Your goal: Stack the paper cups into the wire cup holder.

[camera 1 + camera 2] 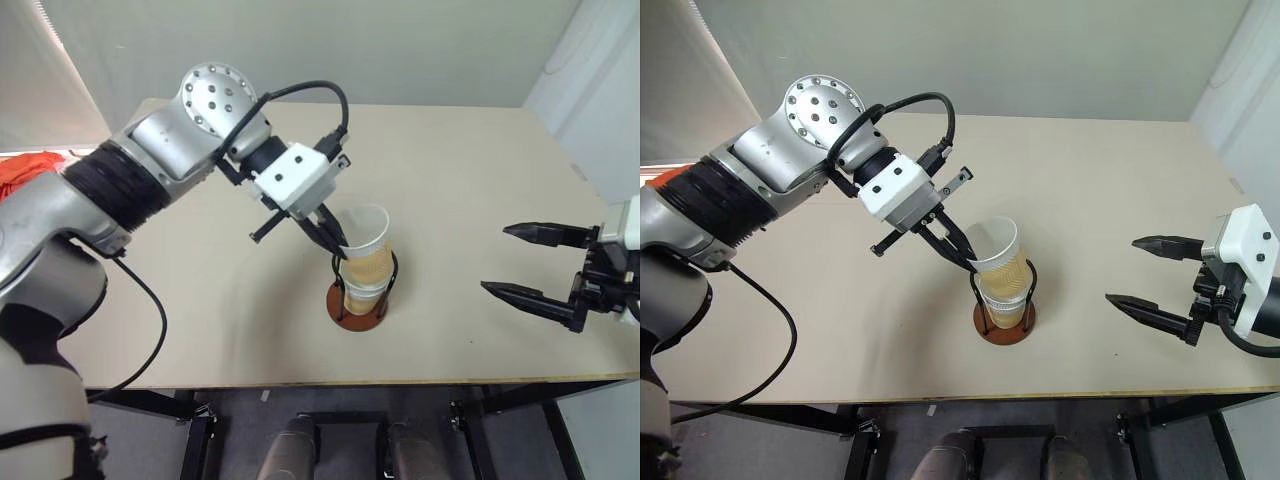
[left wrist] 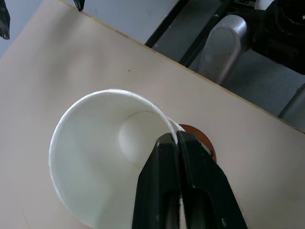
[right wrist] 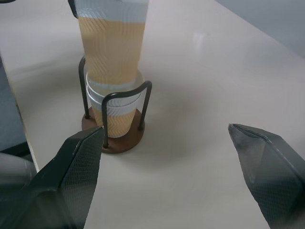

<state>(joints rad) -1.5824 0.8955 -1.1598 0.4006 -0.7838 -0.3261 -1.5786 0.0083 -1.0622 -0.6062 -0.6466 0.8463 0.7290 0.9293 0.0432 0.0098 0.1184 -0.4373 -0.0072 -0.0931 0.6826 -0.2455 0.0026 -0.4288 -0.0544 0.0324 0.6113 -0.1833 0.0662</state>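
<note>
The wire cup holder (image 1: 360, 312) stands on the table, its reddish-brown base and black wire loops seen near the front centre. Two nested tan paper cups sit inside it, and a top paper cup (image 1: 368, 250) is nested into them, sticking out high and slightly tilted. My left gripper (image 1: 338, 245) is shut on the top cup's white rim (image 2: 164, 125), one finger inside and one outside. My right gripper (image 1: 515, 260) hangs open and empty to the right of the holder (image 3: 121, 138), well apart from it.
The beige table (image 1: 200, 300) has its front edge close below the holder. A black cable loops from my left arm over the table's left side. An orange thing (image 1: 25, 170) lies off the far left edge.
</note>
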